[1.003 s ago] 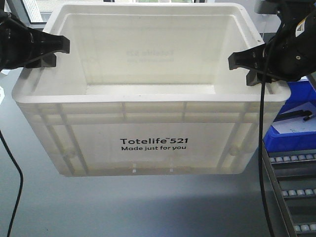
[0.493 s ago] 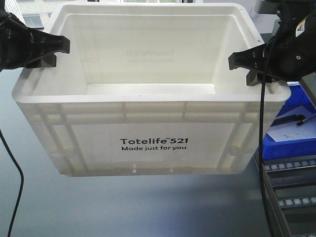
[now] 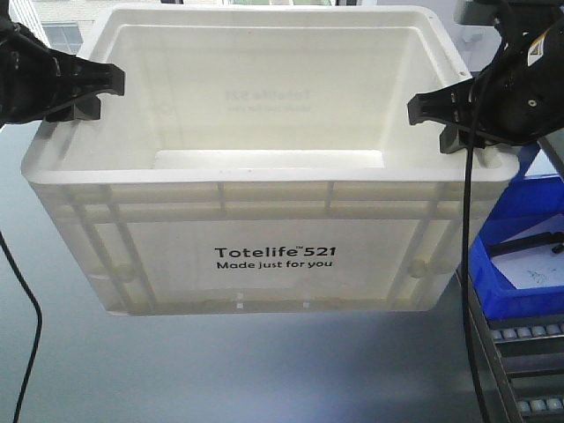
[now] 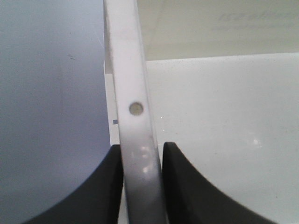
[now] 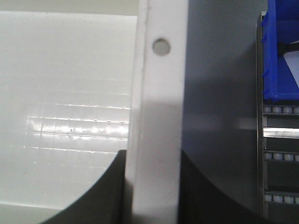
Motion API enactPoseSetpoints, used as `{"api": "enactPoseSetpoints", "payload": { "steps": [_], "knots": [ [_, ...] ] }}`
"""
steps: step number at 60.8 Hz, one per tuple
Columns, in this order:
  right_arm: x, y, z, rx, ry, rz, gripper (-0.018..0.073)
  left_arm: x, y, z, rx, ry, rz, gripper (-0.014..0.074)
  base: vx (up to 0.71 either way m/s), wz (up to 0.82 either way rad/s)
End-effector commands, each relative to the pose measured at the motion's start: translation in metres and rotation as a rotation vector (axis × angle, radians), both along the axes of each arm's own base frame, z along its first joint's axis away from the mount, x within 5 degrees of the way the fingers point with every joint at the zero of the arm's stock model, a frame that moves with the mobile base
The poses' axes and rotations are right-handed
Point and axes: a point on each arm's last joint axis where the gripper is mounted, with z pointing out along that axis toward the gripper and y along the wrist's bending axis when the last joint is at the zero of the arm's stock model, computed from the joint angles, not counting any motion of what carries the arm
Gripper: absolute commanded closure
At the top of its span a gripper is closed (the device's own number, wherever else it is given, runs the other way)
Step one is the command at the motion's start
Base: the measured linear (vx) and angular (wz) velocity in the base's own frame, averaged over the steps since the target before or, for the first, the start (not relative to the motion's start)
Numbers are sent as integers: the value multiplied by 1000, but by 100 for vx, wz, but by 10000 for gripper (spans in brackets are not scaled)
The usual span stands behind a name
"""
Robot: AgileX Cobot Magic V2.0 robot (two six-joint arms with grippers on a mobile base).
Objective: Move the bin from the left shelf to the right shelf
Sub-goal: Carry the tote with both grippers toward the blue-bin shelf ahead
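Note:
The white bin (image 3: 273, 256), printed "Totelife 521 Made just for you", fills the front view and hangs above the grey floor, held by both arms. My left gripper (image 3: 84, 92) is shut on the bin's left rim. In the left wrist view that rim (image 4: 133, 107) runs between the two black fingers (image 4: 100, 186). At the other end my right gripper (image 3: 449, 110) is shut on the right rim. The right wrist view shows the rim (image 5: 159, 116) clamped between its dark fingers (image 5: 105, 191). The bin is empty inside.
A blue plastic bin (image 3: 520, 264) holding papers and a pen sits on a roller-track shelf (image 3: 520, 370) at the lower right, also visible as the blue bin (image 5: 280, 60) in the right wrist view. Grey floor (image 3: 220, 370) lies below. Black cables hang at both sides.
The white bin stays fixed between the grippers while the background shifts: the blue bin and roller shelf have slid lower and to the right in the front view.

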Motion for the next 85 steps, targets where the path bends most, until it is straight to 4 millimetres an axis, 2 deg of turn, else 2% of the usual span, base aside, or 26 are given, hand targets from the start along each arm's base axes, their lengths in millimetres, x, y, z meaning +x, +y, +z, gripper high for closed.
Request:
{"api": "enactPoseSetpoints", "payload": {
  "steps": [1, 47, 85],
  "knots": [
    [-2, -5, 30, 6, -185, 10, 536, -3, 5, 31, 11, -194, -23, 604, 21, 10],
    [-2, -5, 30, 6, -185, 10, 536, -3, 5, 31, 11, -194, -23, 604, 21, 20],
    [-2, -5, 30, 6, -185, 10, 536, -3, 5, 31, 11, -194, -23, 604, 17, 48]
  ]
}}
